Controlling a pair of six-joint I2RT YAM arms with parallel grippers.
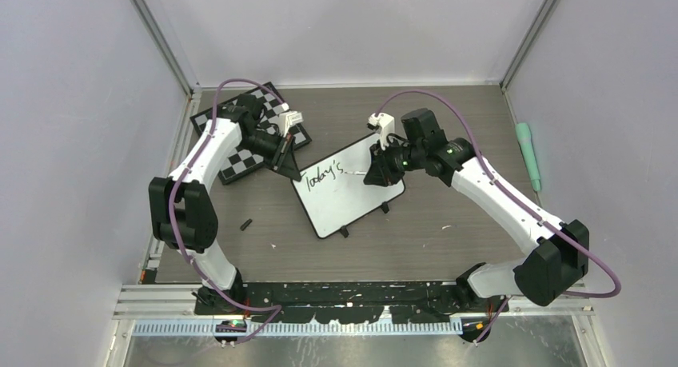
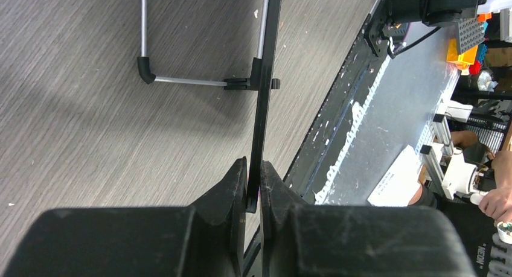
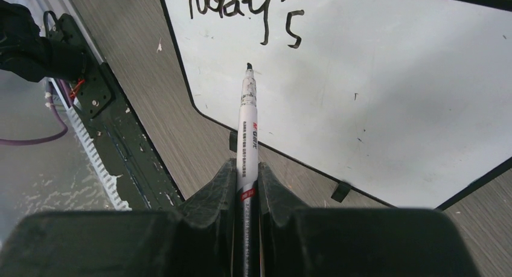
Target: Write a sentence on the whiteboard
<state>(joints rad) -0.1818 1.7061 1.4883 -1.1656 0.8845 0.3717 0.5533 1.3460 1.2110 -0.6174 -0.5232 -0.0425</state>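
At the middle of the table (image 1: 448, 223), the whiteboard (image 1: 352, 199) is pinched by its black frame in the left gripper (image 2: 253, 171), while a marker (image 3: 247, 120) is clamped in the right gripper (image 3: 246, 168), its tip held just below the sentence (image 3: 238, 8), which reads only "Today's".

The grey wood-grain table (image 1: 448, 239) carries the whiteboard (image 1: 352, 199), a chessboard (image 1: 240, 165) and a small black piece (image 1: 246, 223).

The top view looks down from behind the arms over the whole desk (image 1: 448, 239). Wrist views look closely along the left tool (image 2: 254, 171) and right tool (image 3: 246, 174) at the whiteboard (image 1: 356, 195), shared by all three.
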